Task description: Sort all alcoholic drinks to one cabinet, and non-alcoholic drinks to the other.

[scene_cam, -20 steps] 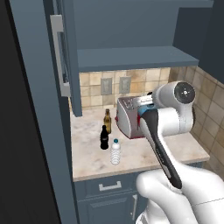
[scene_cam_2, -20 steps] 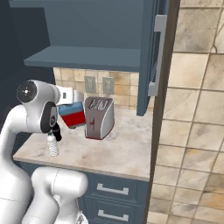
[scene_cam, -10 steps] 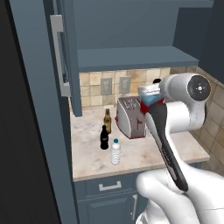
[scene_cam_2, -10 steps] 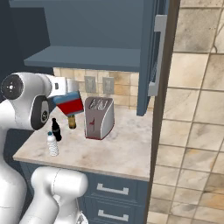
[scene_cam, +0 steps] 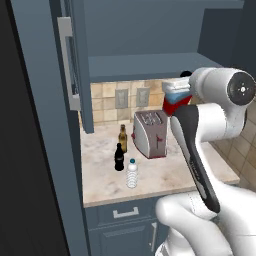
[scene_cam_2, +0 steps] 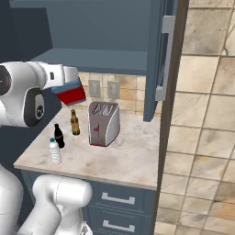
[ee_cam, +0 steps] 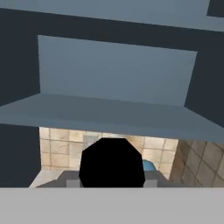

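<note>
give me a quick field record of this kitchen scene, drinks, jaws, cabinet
held drink: squat red bottle, lifted off the counter near the cabinet shelf
gripper: jaws shut on the red bottle
on counter: beer bottle, cola bottle, water bottle, all upright, left of the toaster
order front to back: water, cola, beer
cabinet: door open, shelf bare where visible
black cap: seen from the hand view, facing the open cabinet
</note>
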You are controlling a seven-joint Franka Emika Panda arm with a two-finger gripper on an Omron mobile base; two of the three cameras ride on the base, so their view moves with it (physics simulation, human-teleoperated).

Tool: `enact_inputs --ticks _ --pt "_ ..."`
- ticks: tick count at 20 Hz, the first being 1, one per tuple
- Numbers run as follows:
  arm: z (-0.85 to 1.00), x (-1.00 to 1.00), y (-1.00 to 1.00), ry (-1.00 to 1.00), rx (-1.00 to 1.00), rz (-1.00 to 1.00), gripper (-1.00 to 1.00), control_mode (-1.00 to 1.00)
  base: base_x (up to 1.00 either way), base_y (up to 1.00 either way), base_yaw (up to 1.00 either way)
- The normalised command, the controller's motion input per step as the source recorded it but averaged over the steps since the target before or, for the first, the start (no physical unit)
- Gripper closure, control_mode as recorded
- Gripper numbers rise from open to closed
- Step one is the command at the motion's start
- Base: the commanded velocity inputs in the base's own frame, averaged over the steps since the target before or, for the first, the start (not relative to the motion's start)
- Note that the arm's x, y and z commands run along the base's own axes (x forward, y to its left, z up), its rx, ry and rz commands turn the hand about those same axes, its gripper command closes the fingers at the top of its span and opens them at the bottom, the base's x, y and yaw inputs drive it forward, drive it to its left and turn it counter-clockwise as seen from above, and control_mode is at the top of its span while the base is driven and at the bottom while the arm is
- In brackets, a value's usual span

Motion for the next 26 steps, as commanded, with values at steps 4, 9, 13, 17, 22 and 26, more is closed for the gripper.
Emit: enact_inputs --ticks 4,9,13,17,22,26 --pt "0.6 -0.1 0.0 -0.08 0.0 0.0 1.0 -1.0 0.0 0.0 0.0" --pt "0.53 -0.03 0.0 -0.06 0.0 0.0 1.0 -1.0 0.0 0.0 0.0" --pt "0.42 0.0 -0.02 -0.04 0.0 0.0 1.0 -1.0 0.0 0.0 0.0" --pt "0.29 0.01 -0.02 -0.03 0.0 0.0 1.0 -1.0 0.0 0.0 0.0" --pt "0.09 0.14 -0.02 -0.02 0.0 0.0 1.0 -1.0 0.0 0.0 0.0" --pt "0.0 0.21 -0.02 -0.05 -0.01 0.0 1.0 -1.0 0.0 0.0 0.0"
